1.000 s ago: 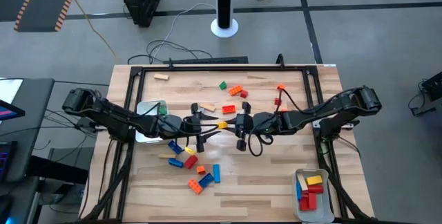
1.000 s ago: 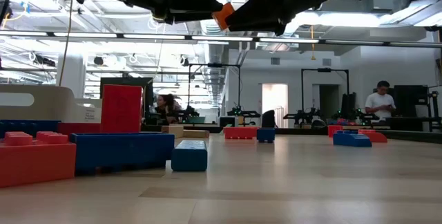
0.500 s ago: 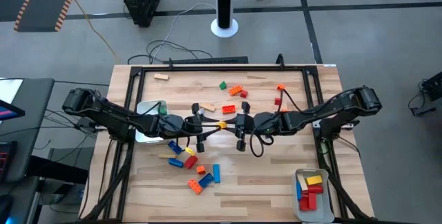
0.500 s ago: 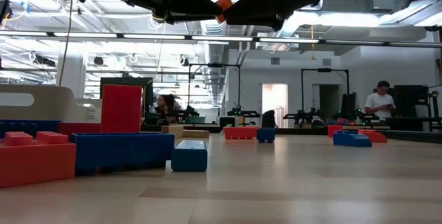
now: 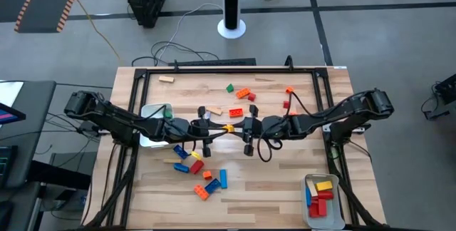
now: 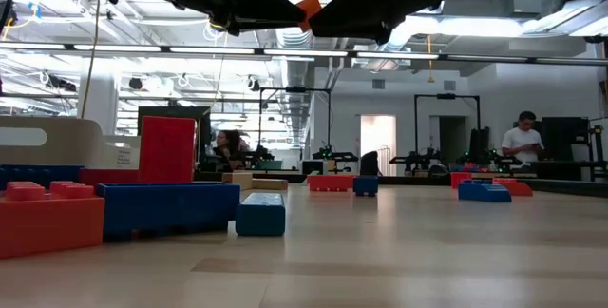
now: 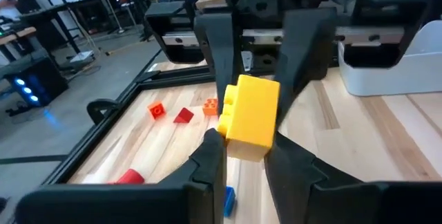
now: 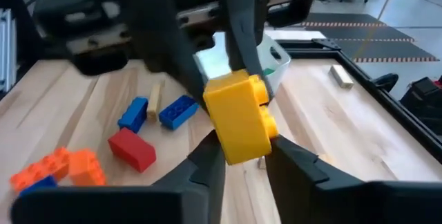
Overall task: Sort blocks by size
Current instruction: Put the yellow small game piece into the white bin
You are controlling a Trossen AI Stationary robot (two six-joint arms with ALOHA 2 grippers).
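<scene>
— What surrounds the two arms meeting at mid-table?

— Loose blocks: a cluster of blue, red and orange bricks [image 5: 197, 168] on the near-left boards, orange and green ones [image 5: 242, 93] toward the far side, a tan wood bar [image 5: 166, 79] near the far-left corner. A white tray [image 5: 150, 110] lies partly under the left arm; a second tray [image 5: 311, 215] at the near-right corner holds red, yellow and blue pieces. Cables loop under the right arm. Nothing lies between the grippers but the brick itself.

— And the fingers?

— A yellow brick [image 5: 229, 128] hangs above the table's centre, gripped from both ends. The left gripper [image 7: 238, 156] has its fingers narrowly parted and pressed against the brick's sides; the right gripper [image 8: 243, 156] is clenched on the same brick in the same way.
</scene>
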